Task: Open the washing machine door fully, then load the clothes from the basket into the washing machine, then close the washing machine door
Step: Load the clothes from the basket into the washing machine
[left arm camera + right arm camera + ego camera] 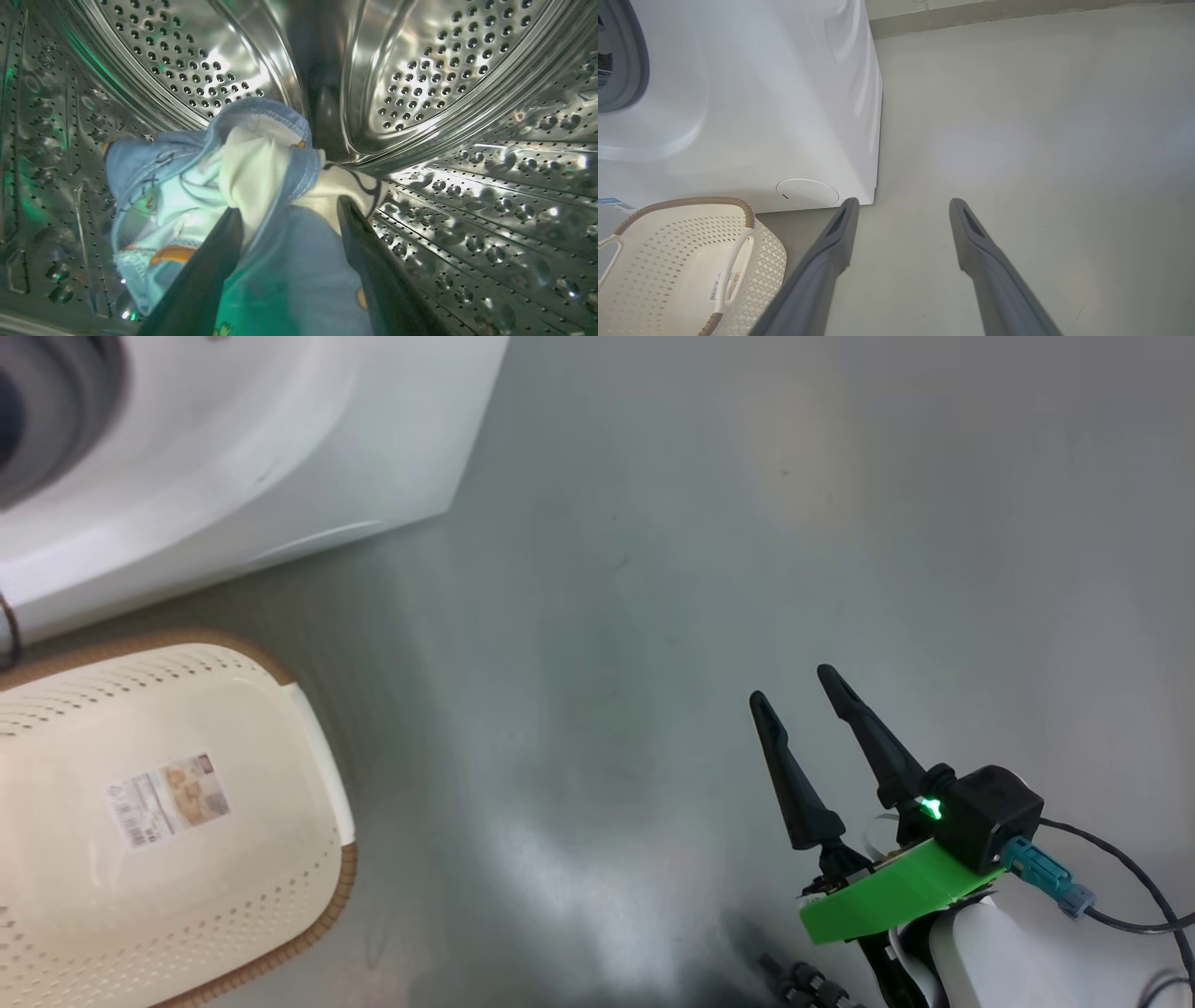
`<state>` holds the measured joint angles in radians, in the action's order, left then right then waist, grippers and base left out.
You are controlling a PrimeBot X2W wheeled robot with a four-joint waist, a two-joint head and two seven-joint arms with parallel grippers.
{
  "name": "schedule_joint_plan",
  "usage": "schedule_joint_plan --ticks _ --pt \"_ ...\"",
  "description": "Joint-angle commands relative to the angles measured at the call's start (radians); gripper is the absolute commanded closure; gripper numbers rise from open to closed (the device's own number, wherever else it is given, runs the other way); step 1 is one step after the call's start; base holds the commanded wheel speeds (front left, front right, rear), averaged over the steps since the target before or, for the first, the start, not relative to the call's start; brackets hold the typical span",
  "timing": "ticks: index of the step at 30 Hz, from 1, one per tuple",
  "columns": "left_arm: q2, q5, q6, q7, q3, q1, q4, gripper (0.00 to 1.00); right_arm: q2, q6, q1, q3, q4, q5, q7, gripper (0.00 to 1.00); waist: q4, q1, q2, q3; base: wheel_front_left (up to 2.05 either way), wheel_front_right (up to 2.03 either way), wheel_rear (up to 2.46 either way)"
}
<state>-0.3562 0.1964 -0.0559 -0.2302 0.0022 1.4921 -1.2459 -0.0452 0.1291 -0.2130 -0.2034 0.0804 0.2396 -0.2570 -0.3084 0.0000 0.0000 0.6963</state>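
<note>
In the left wrist view my left gripper (289,206) is deep inside the perforated steel drum (467,70) of the washing machine (280,448). Its fingers stand apart, open, with the clothes (154,168) bunched between and ahead of them: light blue fabric with orange print and a cream-white piece (254,163). The basket (233,691) sits on the floor at the lower left of the head view, with no clothes in it and a label on its bottom. My right gripper (792,684) hangs open over bare floor at the lower right, holding nothing. The door is out of view.
The machine's white front (761,93), its grey seal (630,56) and a round cover (807,192) stand left of my right gripper (903,201). The basket (668,242) rests against the machine's base. Grey floor (700,569) stretches to the right. A cable (1120,868) trails from my right wrist.
</note>
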Motion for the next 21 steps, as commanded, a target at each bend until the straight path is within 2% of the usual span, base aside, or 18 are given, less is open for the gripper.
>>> schedule_joint_plan --ticks 1,12,21 --pt "-0.029 -0.008 -0.014 -0.005 -0.004 0.010 0.013 0.00 -0.005 0.002 0.019 -0.012 -0.013 -0.006 -0.005 0.00 0.016 0.0000 0.0000 -0.019 0.00 0.00 0.00" --pt "0.041 0.035 -0.009 -0.030 0.012 -0.120 0.015 0.00 -0.005 0.002 0.019 -0.004 0.019 0.001 -0.005 0.00 0.072 0.0000 0.0000 -0.129 0.00 0.00 0.00" --pt "0.127 0.064 0.006 -0.031 0.041 -0.331 0.144 0.00 -0.005 0.002 0.037 0.021 0.042 -0.011 -0.005 0.00 0.139 0.0000 0.0000 -0.249 0.00 0.00 0.00"
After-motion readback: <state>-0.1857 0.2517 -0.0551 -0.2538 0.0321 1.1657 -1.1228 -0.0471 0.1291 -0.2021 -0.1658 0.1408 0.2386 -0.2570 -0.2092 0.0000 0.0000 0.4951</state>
